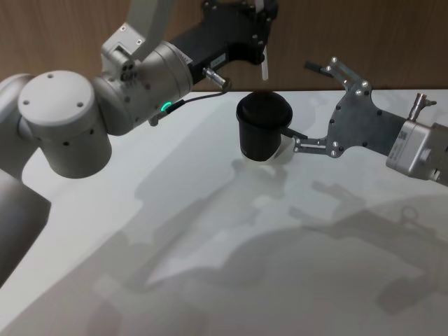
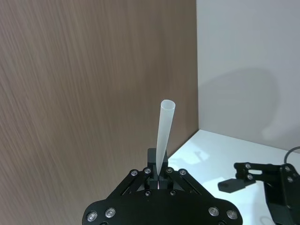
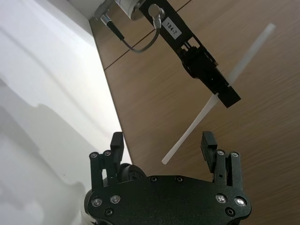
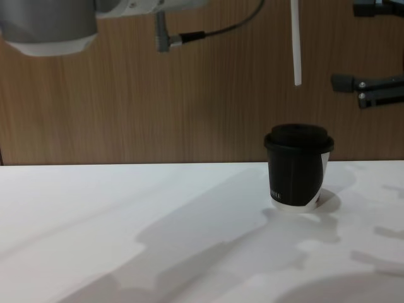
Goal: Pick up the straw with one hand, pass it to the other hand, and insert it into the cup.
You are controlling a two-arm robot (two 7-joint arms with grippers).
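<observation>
The white straw point(image 1: 264, 68) hangs upright from my left gripper point(image 1: 260, 31), which is shut on its upper part. In the chest view the straw point(image 4: 295, 44) ends a short way above the lid of the black cup point(image 4: 298, 165). The cup point(image 1: 264, 129) stands on the white table near the back wall. In the left wrist view the straw point(image 2: 165, 133) sticks out from between the shut fingers of the left gripper point(image 2: 159, 177). My right gripper point(image 1: 305, 102) is open beside the cup, just right of the straw. In its own view the right gripper point(image 3: 162, 146) holds nothing, with the straw point(image 3: 197, 123) beyond it.
A brown wooden wall point(image 4: 126, 107) rises right behind the cup. The white table point(image 1: 210, 266) stretches wide toward me, crossed by arm shadows. The thick silver left arm point(image 1: 126, 84), with its green light and dark cable, reaches over the table's left rear.
</observation>
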